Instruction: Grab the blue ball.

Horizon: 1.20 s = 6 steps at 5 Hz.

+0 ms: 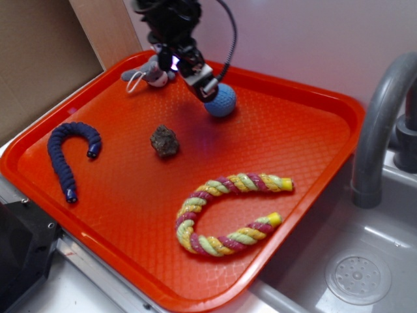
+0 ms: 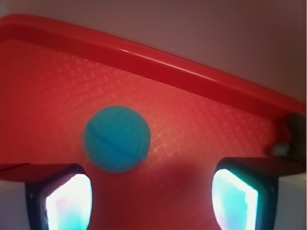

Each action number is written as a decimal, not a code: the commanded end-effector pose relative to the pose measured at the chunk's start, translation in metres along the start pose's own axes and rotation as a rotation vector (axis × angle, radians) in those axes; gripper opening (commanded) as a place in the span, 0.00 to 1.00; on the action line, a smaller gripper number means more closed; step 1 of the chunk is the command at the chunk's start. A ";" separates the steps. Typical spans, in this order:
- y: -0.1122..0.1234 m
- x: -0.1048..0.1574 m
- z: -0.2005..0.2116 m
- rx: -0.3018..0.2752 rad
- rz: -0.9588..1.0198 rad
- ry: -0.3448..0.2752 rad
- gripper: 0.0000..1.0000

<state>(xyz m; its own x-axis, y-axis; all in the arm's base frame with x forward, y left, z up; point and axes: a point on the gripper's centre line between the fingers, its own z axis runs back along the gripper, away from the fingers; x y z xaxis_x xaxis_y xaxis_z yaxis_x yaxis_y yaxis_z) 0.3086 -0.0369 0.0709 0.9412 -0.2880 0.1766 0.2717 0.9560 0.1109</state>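
The blue ball (image 1: pixel 221 101) is small, light blue and knit-textured, lying on the red tray (image 1: pixel 300 143) near its far rim. In the wrist view the blue ball (image 2: pixel 117 139) sits just ahead of the left fingertip, off centre to the left. My gripper (image 1: pixel 199 81) hovers right beside the ball on its left in the exterior view. In the wrist view the gripper (image 2: pixel 151 196) is open, its two fingers wide apart with bare tray between them. Nothing is held.
A brown rock lump (image 1: pixel 165 141) lies mid-tray. A dark navy worm toy (image 1: pixel 70 156) is at the left, a yellow-pink rope toy (image 1: pixel 225 212) at the front right, a grey stuffed toy (image 1: pixel 151 73) at the far rim. A grey faucet (image 1: pixel 381 124) and sink (image 1: pixel 358 277) stand right of the tray.
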 end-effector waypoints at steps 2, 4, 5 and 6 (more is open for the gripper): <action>-0.011 0.010 0.064 -0.025 0.081 -0.148 1.00; -0.011 0.010 0.064 -0.025 0.081 -0.148 1.00; -0.011 0.010 0.064 -0.025 0.081 -0.148 1.00; -0.011 0.010 0.064 -0.025 0.081 -0.148 1.00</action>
<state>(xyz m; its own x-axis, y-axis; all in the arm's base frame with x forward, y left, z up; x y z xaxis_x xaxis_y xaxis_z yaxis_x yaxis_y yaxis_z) 0.2988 -0.0482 0.1206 0.9343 -0.2049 0.2916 0.1953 0.9788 0.0621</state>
